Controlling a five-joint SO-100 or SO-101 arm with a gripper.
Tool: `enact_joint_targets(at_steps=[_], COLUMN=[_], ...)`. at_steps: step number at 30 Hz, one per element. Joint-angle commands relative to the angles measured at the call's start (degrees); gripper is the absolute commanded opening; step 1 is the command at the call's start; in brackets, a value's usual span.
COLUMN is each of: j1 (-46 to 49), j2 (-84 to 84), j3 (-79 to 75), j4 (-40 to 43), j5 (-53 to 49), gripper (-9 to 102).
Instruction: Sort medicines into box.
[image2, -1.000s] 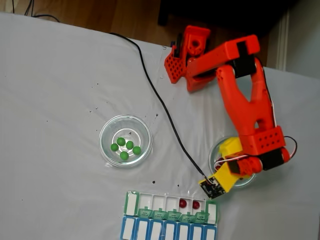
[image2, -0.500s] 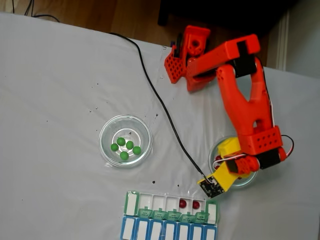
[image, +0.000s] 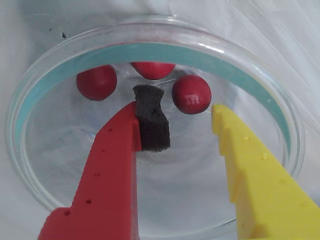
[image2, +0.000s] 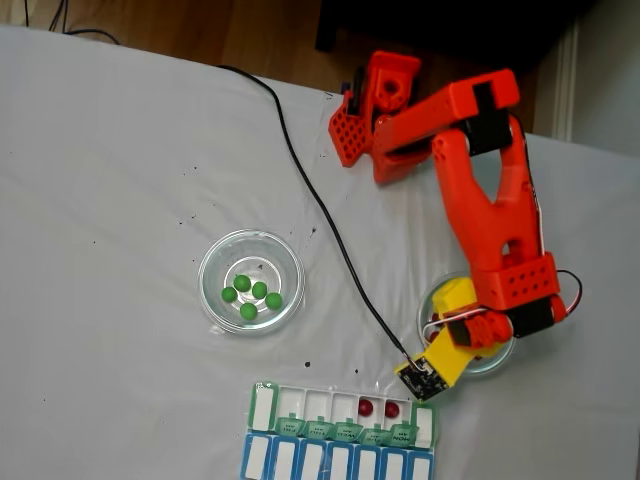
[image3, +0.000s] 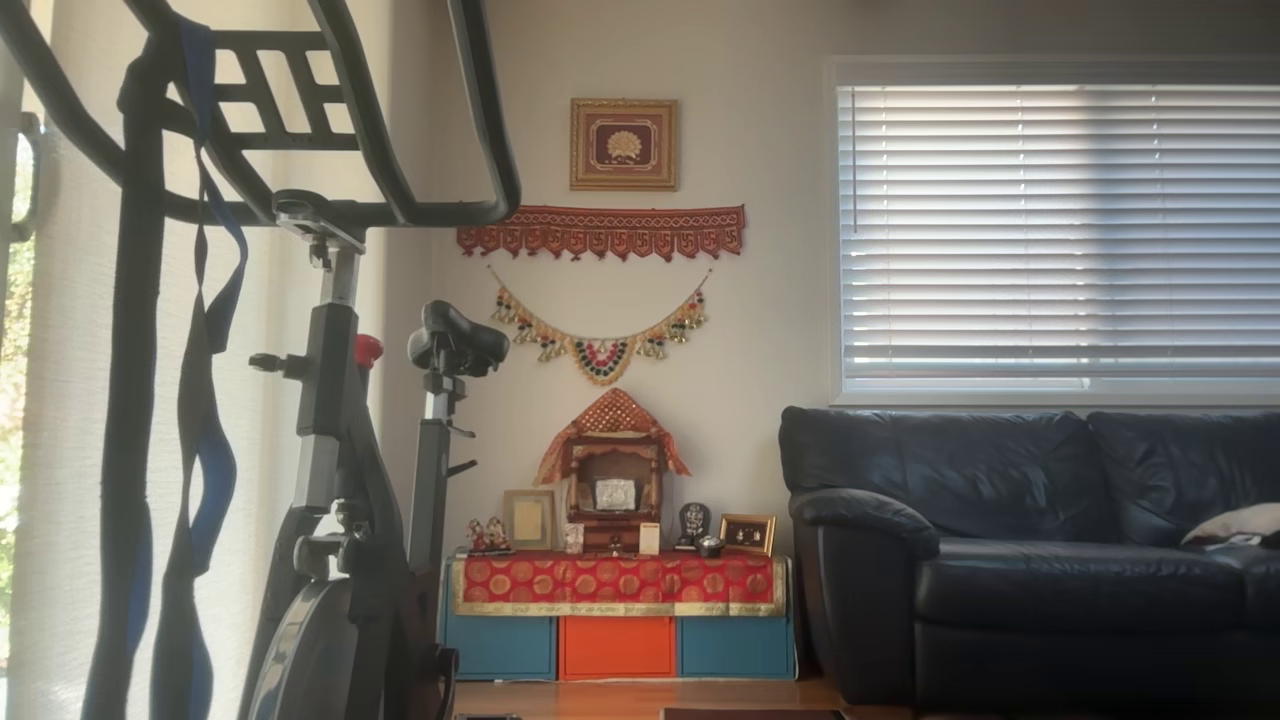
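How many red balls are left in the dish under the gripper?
3 in the wrist view: one at left, one at the far rim, one right of the foam pad. All lie ahead of the open gripper; its fingers may hide others.

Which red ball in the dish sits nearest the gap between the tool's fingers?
The right-hand red ball in the wrist view; it lies just ahead of the open gap, while the other two sit left, beyond the red finger.
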Motion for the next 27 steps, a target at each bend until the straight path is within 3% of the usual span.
enact_joint_targets(at_steps=[1, 27], j1=[0.8, -0.8], j2=[6.0, 2.4], j3=[-0.3, 1.9], j4=[-1.0, -3.2], j5=[-1.3, -3.0], gripper=[16, 14])
